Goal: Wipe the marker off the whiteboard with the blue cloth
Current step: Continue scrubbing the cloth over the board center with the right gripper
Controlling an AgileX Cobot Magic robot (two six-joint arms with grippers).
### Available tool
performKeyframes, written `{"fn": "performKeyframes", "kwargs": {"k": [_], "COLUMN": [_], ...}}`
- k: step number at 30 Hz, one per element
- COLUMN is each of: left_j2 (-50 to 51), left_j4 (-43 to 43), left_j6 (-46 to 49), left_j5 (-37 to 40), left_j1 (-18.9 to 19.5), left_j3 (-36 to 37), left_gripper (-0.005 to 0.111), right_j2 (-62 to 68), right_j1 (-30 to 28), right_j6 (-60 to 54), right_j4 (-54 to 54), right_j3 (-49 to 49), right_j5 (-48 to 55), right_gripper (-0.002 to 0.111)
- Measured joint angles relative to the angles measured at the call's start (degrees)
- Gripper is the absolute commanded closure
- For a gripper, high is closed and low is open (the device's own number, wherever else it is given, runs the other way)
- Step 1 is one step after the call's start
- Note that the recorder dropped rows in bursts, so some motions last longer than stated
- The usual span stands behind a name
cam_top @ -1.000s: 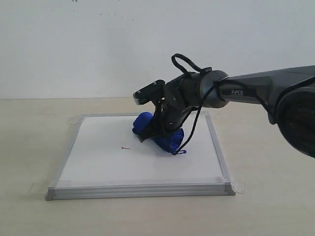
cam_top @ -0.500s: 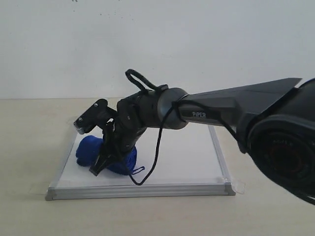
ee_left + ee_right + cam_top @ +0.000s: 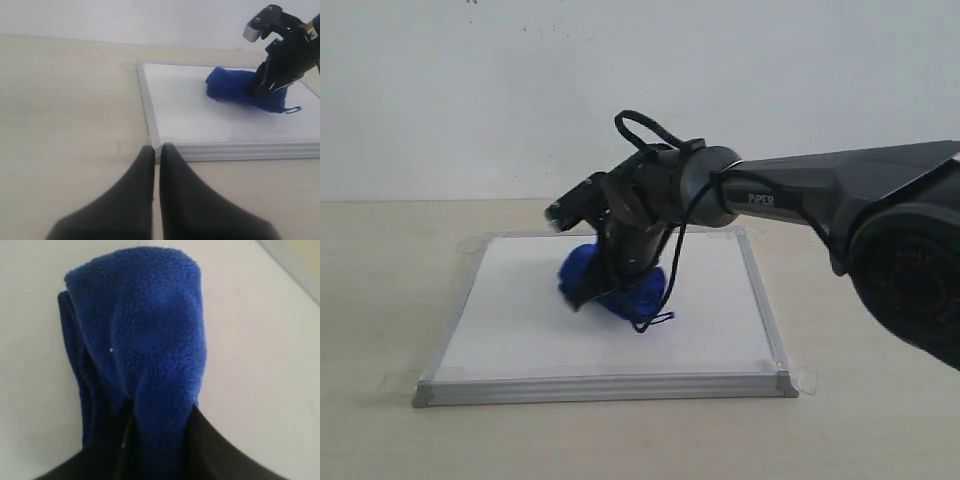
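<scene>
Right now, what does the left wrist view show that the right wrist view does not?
Only the left wrist view: the shut left gripper, the right gripper seen from outside, and the string loop of the cloth. Only the right wrist view: the cloth's pile close up, pinched between dark fingers. Both: the cloth lying on the whiteboard; no marker line shows in either.

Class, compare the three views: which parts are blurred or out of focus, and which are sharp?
Exterior view: right gripper and blue cloth look slightly soft. Left wrist view: left gripper dark and defocused, whiteboard behind it sharper. Right wrist view: cloth fills the middle-left of the frame, its pile texture visible.
</scene>
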Motion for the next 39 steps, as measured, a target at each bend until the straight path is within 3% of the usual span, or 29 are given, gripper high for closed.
{"fn": "performKeyframes", "kwargs": {"k": [2,5,14,29,39], "left_j2": [0.0,0.0,0.0,0.0,0.0], "left_j4": [0.0,0.0,0.0,0.0,0.0], "left_j6": [0.0,0.0,0.0,0.0,0.0], "left_j5": [0.0,0.0,0.0,0.0,0.0], "left_j1": [0.0,0.0,0.0,0.0,0.0], "left_j3": [0.0,0.0,0.0,0.0,0.0], "left_gripper": [0.103,0.103,0.103,0.103,0.103], "right_j2": [0.0,0.0,1.6,2.0,2.0], "right_j1": [2.5,3.6,-2.7,4.5,-1.8], "right_j6": [-9.7,-15.0,9.2,-2.1,10.7], "right_j4": [11.2,15.0,-8.4,4.3,-11.9], "right_j3": [0.0,0.0,-0.2,-0.3,-0.6], "right_j5": [-3.4,-5.6,-1.3,-9.7,-0.3], "right_gripper": [0.108,0.108,0.108,0.108,0.108]}}
